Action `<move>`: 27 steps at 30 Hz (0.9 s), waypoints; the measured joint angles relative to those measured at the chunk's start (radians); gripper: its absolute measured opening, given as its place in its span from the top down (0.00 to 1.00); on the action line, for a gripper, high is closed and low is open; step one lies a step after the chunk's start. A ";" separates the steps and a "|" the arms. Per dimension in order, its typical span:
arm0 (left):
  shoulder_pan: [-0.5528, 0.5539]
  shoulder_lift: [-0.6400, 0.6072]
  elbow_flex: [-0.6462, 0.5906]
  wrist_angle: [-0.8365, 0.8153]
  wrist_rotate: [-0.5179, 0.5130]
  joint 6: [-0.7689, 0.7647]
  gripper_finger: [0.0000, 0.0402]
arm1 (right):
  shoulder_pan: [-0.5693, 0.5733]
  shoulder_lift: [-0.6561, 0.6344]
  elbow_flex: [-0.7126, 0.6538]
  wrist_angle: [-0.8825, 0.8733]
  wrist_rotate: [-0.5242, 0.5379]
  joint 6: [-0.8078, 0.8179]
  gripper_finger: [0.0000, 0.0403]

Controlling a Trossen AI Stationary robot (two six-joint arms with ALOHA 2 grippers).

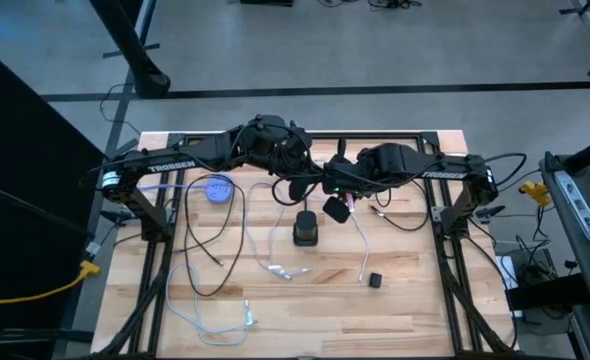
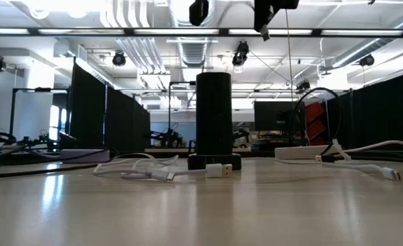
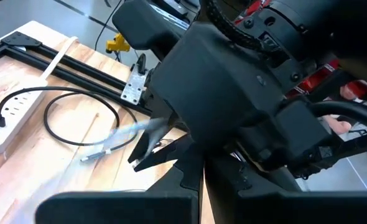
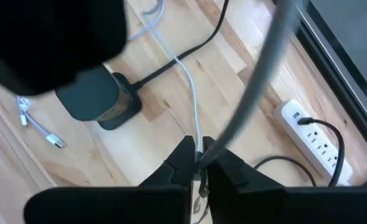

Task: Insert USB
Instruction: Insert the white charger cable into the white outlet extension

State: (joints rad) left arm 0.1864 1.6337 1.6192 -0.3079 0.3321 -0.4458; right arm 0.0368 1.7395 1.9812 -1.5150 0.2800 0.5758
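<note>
Both arms meet high over the table's middle. My right gripper [image 4: 199, 163] [image 1: 339, 196] points steeply down and is shut on a thin white USB cable [image 4: 190, 87]. Below it, a dark upright tower [image 1: 305, 230] [image 2: 214, 116] stands on its base on the wood. My left gripper [image 1: 303, 186] faces the right arm, fingers shut. A small black block [image 1: 335, 209] shows just below where the two grippers meet; it is part of my right gripper. Another white cable with a USB plug [image 2: 220, 169] lies in front of the tower. My left gripper: the right arm fills its wrist view, and I cannot tell whether it touches anything. My right gripper pinches the white cable [image 4: 198, 147] between its two fingertips, coming from above and slanting down. The cable runs on past the fingertips, slack, down toward the table beside the tower.
A white power strip [image 4: 314, 140] with a black cord plugged in lies at the table's right side. Loose white and black cables [image 1: 225, 250] sprawl over the left and near parts. A blue disc [image 1: 218, 189] lies at the left, a small black piece [image 1: 375, 281] at the near right.
</note>
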 joint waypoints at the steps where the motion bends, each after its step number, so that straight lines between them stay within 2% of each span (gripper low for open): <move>1: 0.000 0.000 0.000 -0.001 0.000 0.004 1.00 | 0.000 0.000 0.000 0.000 -0.004 0.000 0.98; 14: 0.000 0.000 0.000 -0.003 0.003 0.060 1.00 | 0.002 -0.008 -0.002 0.001 -0.027 -0.003 1.00; 19: 0.001 -0.017 0.002 -0.023 0.094 0.116 1.00 | 0.005 -0.040 -0.006 -0.004 -0.003 -0.011 1.00; 23: 0.003 -0.037 0.005 -0.044 0.052 0.122 1.00 | -0.002 -0.088 -0.040 0.006 0.041 -0.013 1.00; 27: 0.003 -0.057 0.005 -0.074 -0.010 0.132 1.00 | -0.032 -0.124 -0.140 0.076 0.071 -0.011 1.00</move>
State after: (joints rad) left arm 0.1898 1.5770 1.6241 -0.3821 0.3220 -0.3142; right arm 0.0050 1.6156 1.8414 -1.4389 0.3508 0.5648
